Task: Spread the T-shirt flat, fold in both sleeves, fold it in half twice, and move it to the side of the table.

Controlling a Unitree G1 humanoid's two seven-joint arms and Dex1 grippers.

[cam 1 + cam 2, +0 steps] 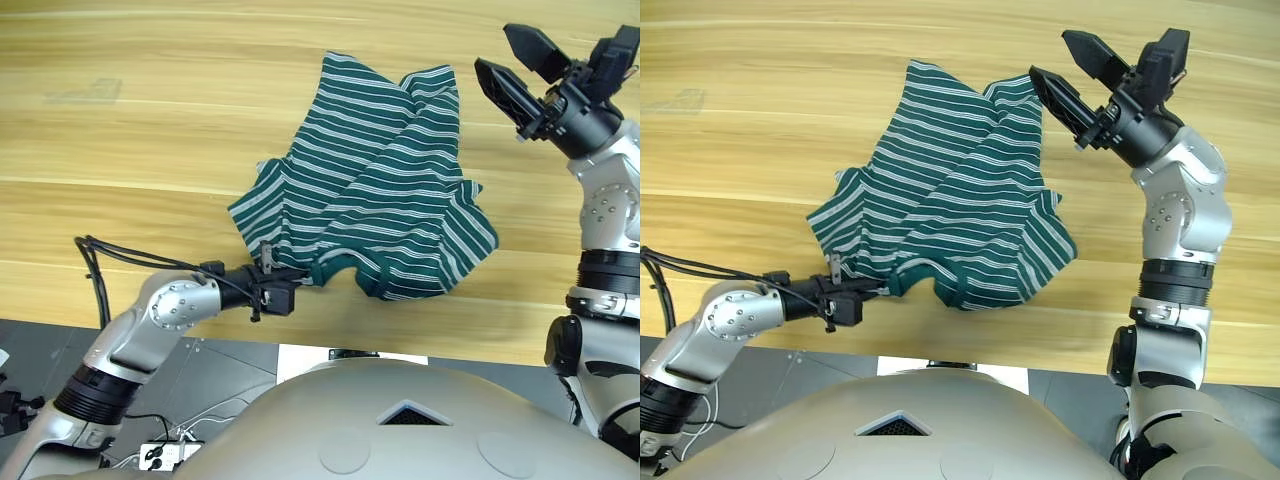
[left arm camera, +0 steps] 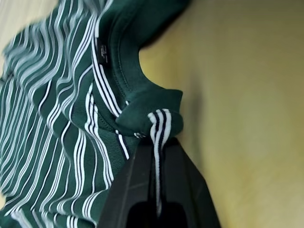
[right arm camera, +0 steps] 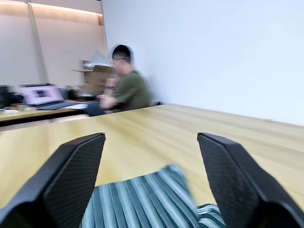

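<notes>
**Wrinkled T-shirt pinched at the collar, right gripper free above it**

The wooden table (image 1: 150,150) carries the green, white-striped T-shirt (image 1: 380,200), which lies mostly spread out around the middle of the tabletop, slightly towards the robot's right. Black cables (image 1: 100,260) loop off the left forearm over the table's near edge. Below that edge is dark grey floor (image 1: 40,350). Nothing lies between either gripper and the cloth.

The shirt's long axis runs from the near edge of the table away from the robot, leaning a little to the right. The ribbed collar (image 2: 118,61) is at the near end, facing the robot. The cloth lies mostly flat, with one sleeve spreading to the left and the other to the right.

The left gripper (image 1: 298,280) sits low at the near end of the shirt, its fingers clamped on a striped fold of fabric just beside the collar. In the left wrist view a strip of the cloth runs down between the two dark fingers (image 2: 180,190).

The right gripper (image 1: 1050,55) hangs above the table by the far right corner of the shirt, fingers spread wide and holding nothing, apart from the cloth.

The right wrist view is motion-blurred and shows a strip of striped fabric below the fingers.
</notes>
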